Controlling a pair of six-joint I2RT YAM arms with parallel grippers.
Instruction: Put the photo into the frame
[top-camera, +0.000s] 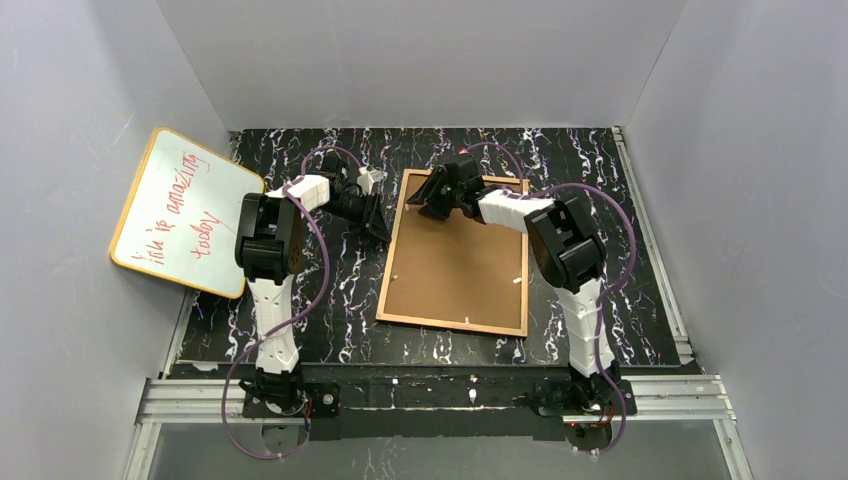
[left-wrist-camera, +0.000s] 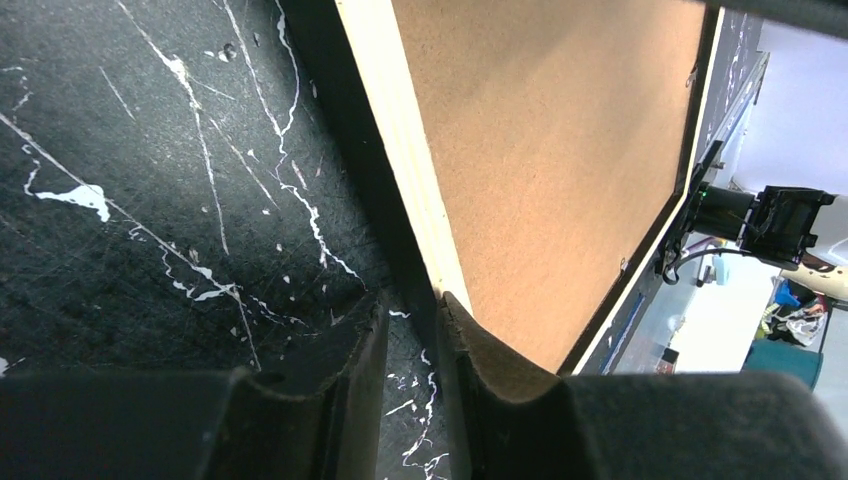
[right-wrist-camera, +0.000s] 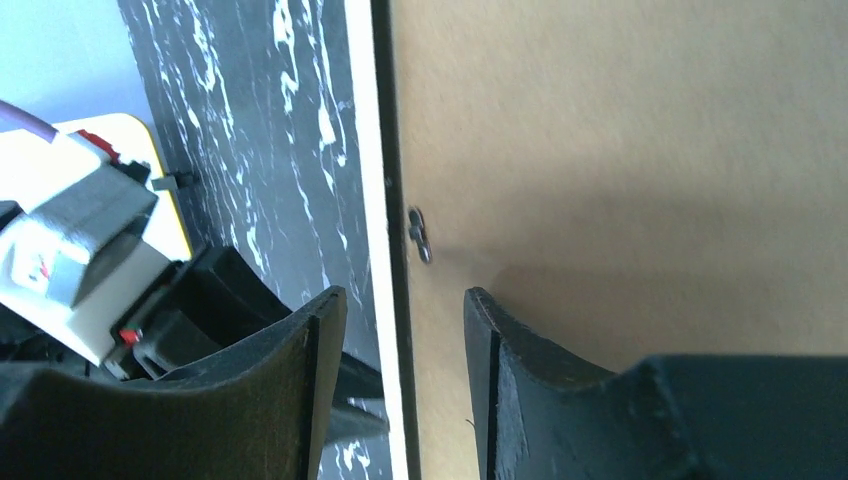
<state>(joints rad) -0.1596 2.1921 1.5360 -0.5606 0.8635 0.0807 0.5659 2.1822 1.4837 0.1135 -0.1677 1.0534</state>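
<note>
The frame lies back-up on the black marbled table, its tan rim around a brown backing board. The photo is not in view. My left gripper is low at the frame's left edge near its middle. In the left wrist view its jaws stand narrowly apart with only table between them, and the right fingertip is against the pale rim. My right gripper is over the frame's far-left corner. In the right wrist view it is open and straddles the rim, with one finger over the backing board.
A yellow-edged whiteboard with red writing leans against the left wall. A small metal turn clip sits on the backing board by the rim. The left arm's wrist is close beside the right gripper. Grey walls enclose the table; a metal rail runs along the near edge.
</note>
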